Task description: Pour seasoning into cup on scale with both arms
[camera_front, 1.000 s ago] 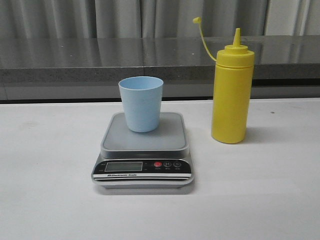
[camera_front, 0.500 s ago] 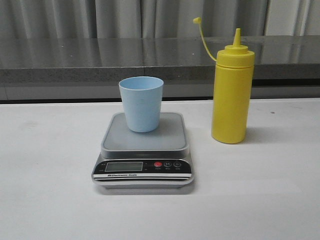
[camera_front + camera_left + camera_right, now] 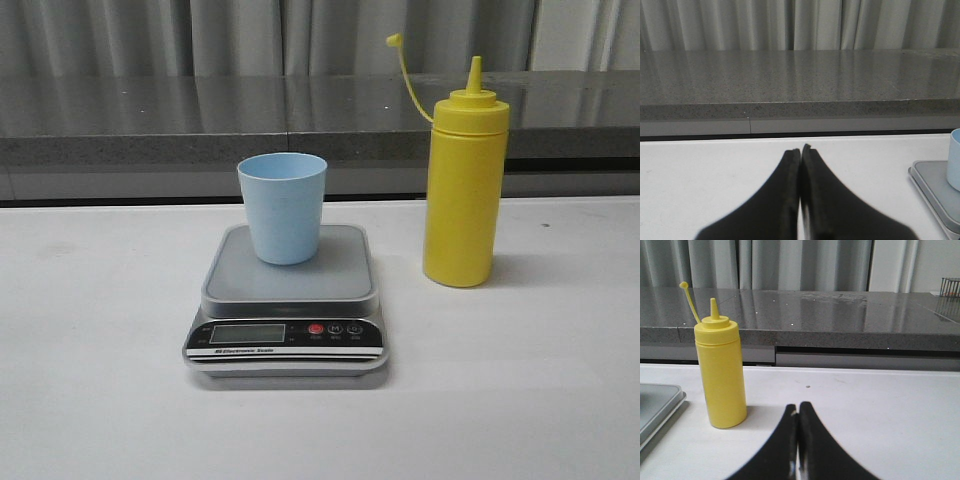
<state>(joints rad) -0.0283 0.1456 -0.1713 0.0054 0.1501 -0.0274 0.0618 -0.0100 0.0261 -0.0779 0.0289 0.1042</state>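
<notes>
The pale blue cup [image 3: 283, 207] stands upright on the platform of the silver-grey scale [image 3: 288, 300] in the middle of the white table. The yellow seasoning bottle [image 3: 463, 185] stands upright to the right of the scale, its cap hanging open on its tether [image 3: 398, 60]. No arm shows in the front view. My left gripper [image 3: 801, 148] is shut and empty, well above the table, left of the scale [image 3: 935, 187] and cup [image 3: 955, 165]. My right gripper [image 3: 798, 406] is shut and empty, right of the bottle [image 3: 720, 372].
A grey stone counter [image 3: 300, 125] with curtains behind runs along the table's far edge. The scale's edge [image 3: 657, 407] shows in the right wrist view beside the bottle.
</notes>
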